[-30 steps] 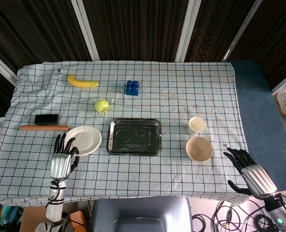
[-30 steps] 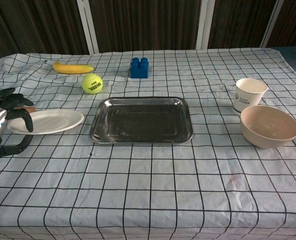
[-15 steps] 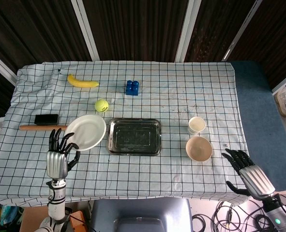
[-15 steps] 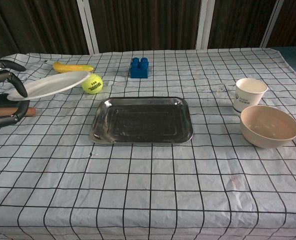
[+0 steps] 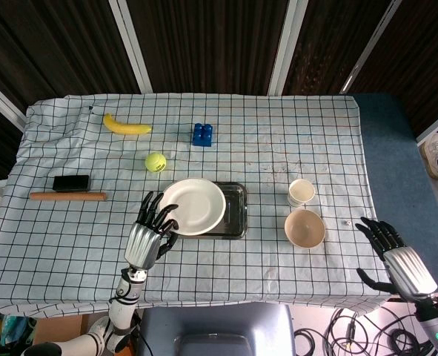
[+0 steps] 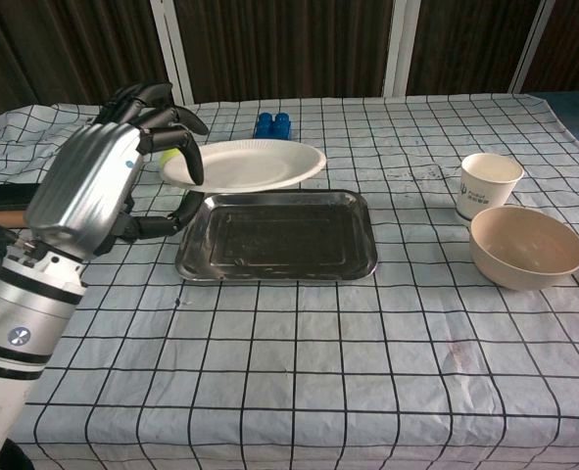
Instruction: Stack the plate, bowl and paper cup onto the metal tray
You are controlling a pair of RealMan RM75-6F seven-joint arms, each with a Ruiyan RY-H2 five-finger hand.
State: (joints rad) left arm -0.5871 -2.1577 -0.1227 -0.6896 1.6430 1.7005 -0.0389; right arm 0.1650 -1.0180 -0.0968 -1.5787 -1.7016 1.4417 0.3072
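Plate point(image 6: 245, 164) held above metal tray point(image 6: 279, 236), left hand point(image 6: 103, 183) fingers point(image 6: 184, 157) pinching its left rim. Bowl point(image 6: 526, 246) and paper cup point(image 6: 488, 184) one behind the other on worktop point(image 6: 299, 362), right of tray. Right hand point(image 5: 396, 257) fingers spread, holding nothing, at worktop's right edge.

Plate point(image 5: 194, 205) hides tray's point(image 5: 237, 215) left — tennis ball point(image 6: 169, 155) half-covered.

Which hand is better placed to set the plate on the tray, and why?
The left hand: it already holds the plate above the tray. The right hand hangs empty at the table's far right edge, past the bowl.
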